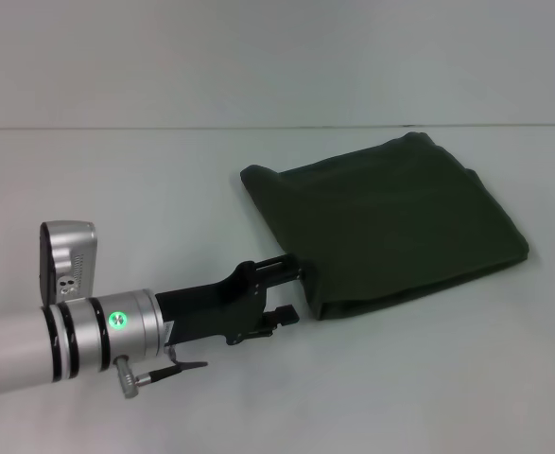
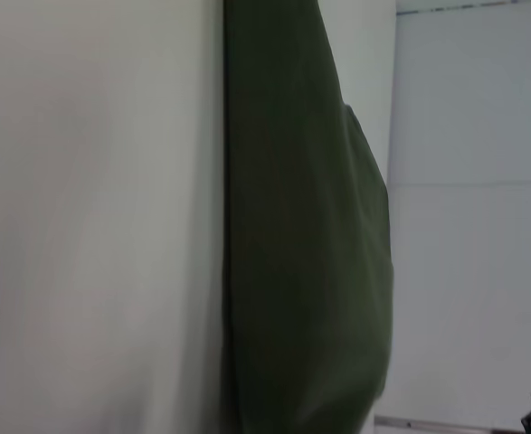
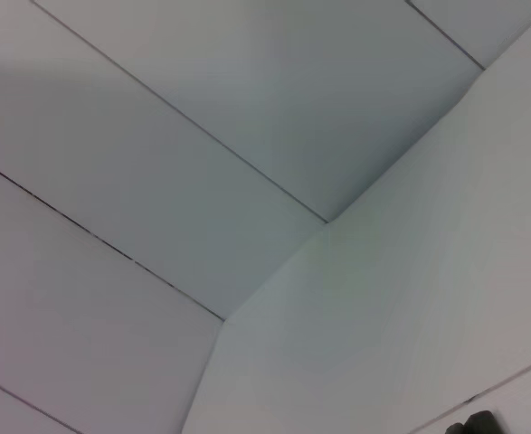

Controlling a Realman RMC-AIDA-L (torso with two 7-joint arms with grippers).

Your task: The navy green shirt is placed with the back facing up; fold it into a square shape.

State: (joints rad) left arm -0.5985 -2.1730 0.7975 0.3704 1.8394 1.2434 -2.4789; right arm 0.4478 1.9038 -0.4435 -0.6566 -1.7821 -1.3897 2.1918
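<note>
The wide, plain white surface (image 1: pixel 164 170) carries everything that is seen. On it, right of the middle in the head view, the large dark olive-green cotton shirt (image 1: pixel 390 227) lies flat as a compact, roughly four-sided packet with several layers stacked at its near edge. No sleeves or collar are shown sticking out, and no lettering is visible. The folding is therefore judged to be nearly complete, or complete. The outline is a little skewed, with one pointed corner at the far left, so a small straightening may be left before a true square is obtained.

The silver left arm with the black left hand (image 1: pixel 291 288) is stretched over the surface from the near left side. Its fingers (image 1: pixel 282 263) are spread apart and nothing is gripped between them; the upper one reaches the near left corner of the shirt, but contact cannot be confirmed. In the left wrist view the shirt is seen close by as a dark band.

Of the right hand only a black fingertip is seen, at the edge of its wrist view; otherwise only walls are shown by its wrist camera.
</note>
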